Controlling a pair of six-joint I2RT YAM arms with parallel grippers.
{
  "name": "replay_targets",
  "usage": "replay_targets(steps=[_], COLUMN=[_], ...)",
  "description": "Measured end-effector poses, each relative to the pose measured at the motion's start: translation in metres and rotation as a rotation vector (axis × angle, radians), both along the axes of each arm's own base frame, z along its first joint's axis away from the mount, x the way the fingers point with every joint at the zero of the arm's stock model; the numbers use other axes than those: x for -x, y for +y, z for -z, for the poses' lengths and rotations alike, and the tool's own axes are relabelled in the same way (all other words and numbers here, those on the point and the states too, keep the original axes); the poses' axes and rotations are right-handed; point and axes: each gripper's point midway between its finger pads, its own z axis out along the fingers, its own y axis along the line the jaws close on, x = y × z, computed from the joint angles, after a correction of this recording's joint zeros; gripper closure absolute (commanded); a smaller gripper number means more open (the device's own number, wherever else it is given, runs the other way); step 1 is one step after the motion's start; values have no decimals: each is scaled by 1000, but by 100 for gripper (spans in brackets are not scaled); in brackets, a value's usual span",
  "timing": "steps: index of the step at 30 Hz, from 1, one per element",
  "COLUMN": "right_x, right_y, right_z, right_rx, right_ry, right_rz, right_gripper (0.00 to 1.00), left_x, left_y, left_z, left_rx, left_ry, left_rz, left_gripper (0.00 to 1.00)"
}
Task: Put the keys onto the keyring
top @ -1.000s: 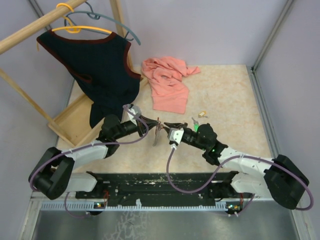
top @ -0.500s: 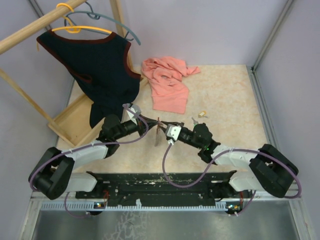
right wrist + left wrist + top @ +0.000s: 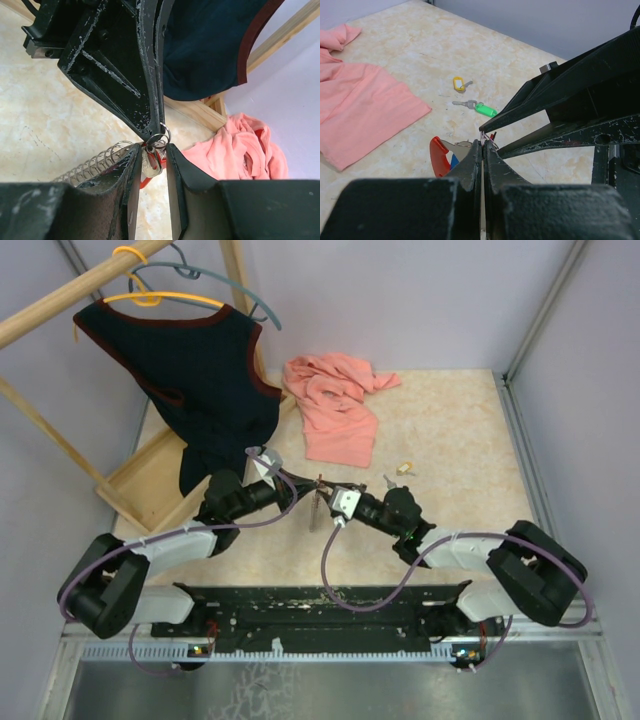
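My left gripper (image 3: pixel 483 144) is shut on a thin wire ring (image 3: pixel 161 134) held above the table. From that ring hangs the keyring (image 3: pixel 437 158), a red and grey clip, with a blue key head (image 3: pixel 454 161) beside it. In the top view the two grippers meet at the table's middle, left gripper (image 3: pixel 312 486) against right gripper (image 3: pixel 324 490). My right gripper (image 3: pixel 152 151) is open, its fingers on either side of the hanging rings and a silver key (image 3: pixel 150 164). A green key (image 3: pixel 484 109) and a yellow key (image 3: pixel 458 83) lie on the table beyond.
A pink cloth (image 3: pixel 335 405) lies at the back middle. A dark vest (image 3: pixel 190 375) hangs on a wooden rack (image 3: pixel 150 480) at the back left. A wire coil (image 3: pixel 92 163) lies along my right gripper's left finger.
The right gripper has slid a little left up to the left gripper's tips and its jaws have widened. The left arm has held still with the ring.
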Motion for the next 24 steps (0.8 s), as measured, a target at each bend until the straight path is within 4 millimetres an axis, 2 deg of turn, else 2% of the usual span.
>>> replay_targets(steps=[8, 13, 17, 24], right_x=[-4, -7, -9, -11], right_y=[1, -1, -3, -9], right_z=[5, 4, 7, 4], right_rx=[-4, -11, -2, 16], right_ry=[15, 15, 23, 12], right_rz=[15, 34, 48, 63], right_gripper=[76, 91, 100, 100], left_x=[-1, -3, -6, -4], left_y=[-2, -2, -1, 0], left_z=[3, 3, 3, 1], left_rx=[-2, 0, -3, -13], left_ry=[12, 13, 8, -12], left_rz=[-14, -33, -50, -52], left_gripper=[100, 100, 100, 100])
